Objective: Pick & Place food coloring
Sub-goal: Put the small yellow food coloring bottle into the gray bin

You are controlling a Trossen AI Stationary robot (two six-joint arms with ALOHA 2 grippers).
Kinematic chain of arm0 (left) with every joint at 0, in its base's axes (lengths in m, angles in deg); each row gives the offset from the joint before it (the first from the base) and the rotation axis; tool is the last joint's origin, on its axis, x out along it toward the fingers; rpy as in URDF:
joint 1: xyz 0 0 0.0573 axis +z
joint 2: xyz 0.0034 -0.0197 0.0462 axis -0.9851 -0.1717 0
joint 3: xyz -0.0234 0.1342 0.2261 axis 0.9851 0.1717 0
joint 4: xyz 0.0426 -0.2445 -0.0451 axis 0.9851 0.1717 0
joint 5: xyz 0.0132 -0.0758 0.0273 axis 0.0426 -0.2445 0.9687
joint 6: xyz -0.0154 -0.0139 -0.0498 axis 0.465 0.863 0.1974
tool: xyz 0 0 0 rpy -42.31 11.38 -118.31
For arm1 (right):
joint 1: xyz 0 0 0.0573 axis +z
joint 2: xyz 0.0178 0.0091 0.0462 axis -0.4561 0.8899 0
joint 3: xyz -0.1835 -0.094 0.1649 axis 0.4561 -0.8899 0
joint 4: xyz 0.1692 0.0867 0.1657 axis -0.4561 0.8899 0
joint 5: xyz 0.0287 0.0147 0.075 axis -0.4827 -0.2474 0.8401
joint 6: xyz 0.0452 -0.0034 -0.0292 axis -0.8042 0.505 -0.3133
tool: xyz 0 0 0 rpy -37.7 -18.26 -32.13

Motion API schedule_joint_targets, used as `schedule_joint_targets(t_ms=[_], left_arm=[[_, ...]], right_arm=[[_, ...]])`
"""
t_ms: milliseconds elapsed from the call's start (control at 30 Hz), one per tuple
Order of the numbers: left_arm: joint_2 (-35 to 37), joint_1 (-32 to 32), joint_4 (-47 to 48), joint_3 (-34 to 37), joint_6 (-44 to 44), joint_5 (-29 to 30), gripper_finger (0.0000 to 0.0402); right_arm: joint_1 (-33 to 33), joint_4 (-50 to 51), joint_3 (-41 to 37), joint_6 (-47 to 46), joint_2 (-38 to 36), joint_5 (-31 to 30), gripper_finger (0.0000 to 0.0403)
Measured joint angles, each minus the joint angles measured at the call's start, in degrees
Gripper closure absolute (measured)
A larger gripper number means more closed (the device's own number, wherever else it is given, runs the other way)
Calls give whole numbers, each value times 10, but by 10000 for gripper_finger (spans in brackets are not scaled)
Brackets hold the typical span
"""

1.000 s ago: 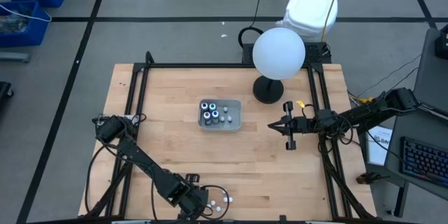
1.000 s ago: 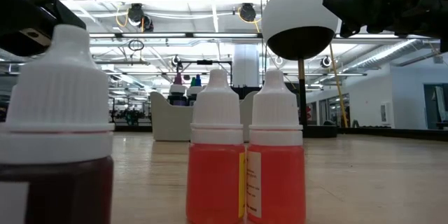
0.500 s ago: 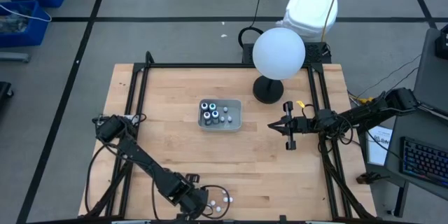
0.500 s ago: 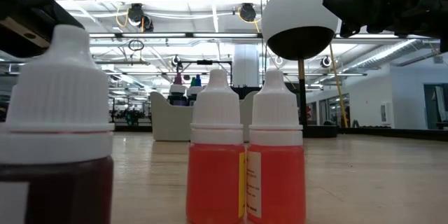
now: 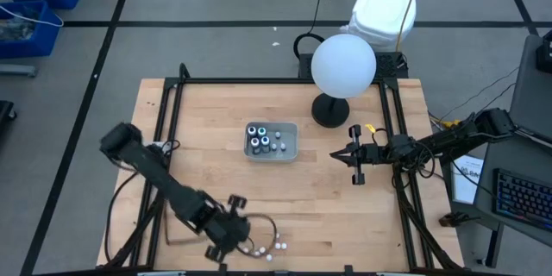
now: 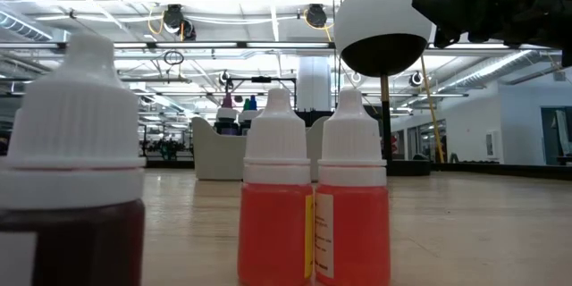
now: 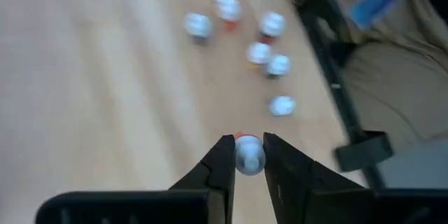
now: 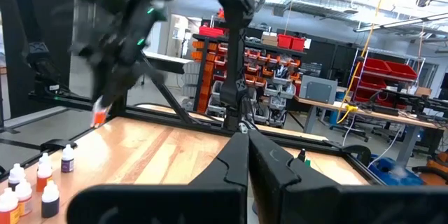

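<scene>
One white-capped bottle of food coloring (image 7: 249,155) is sitting pinched between the fingers of the left gripper (image 7: 247,155), its cap facing the wrist camera and its orange body pointing down and away, so its long axis is running roughly in line with the gripper's reach. In the right wrist view the same bottle (image 8: 100,115) is hanging clear of the wood under the left arm, so it is judged to be lifted, not resting. The remaining loose bottles (image 5: 267,247) are standing upright in a small cluster on the table (image 5: 207,129) near its front edge, just beside that gripper (image 5: 231,233). The grey tray (image 5: 292,142), already holding several bottles, is lying toward the middle of the table, well apart from the held bottle and away from the front edge. The coming carry is therefore judged to run from the front edge toward the centre, and the left arm is the one placed for it. The right gripper (image 5: 355,157) is waiting clenched and empty near the base of the white globe (image 5: 342,65), beside the tray's far side.
</scene>
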Motion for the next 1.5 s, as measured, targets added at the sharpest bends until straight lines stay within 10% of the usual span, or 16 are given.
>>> schedule_joint_targets(t_ms=[267,633,933,1500], left_arm=[[127,73,87,-1,-77,83,343],[174,253,71,0,-247,53,330],[115,386,-18,0,-276,-6,339],[-76,449,-96,-48,-313,11,336]], right_arm=[[0,8,0,0,0,0,403],[0,12,0,2,0,0,403],[-1,6,0,21,0,-3,403],[0,12,0,22,0,-61,403]])
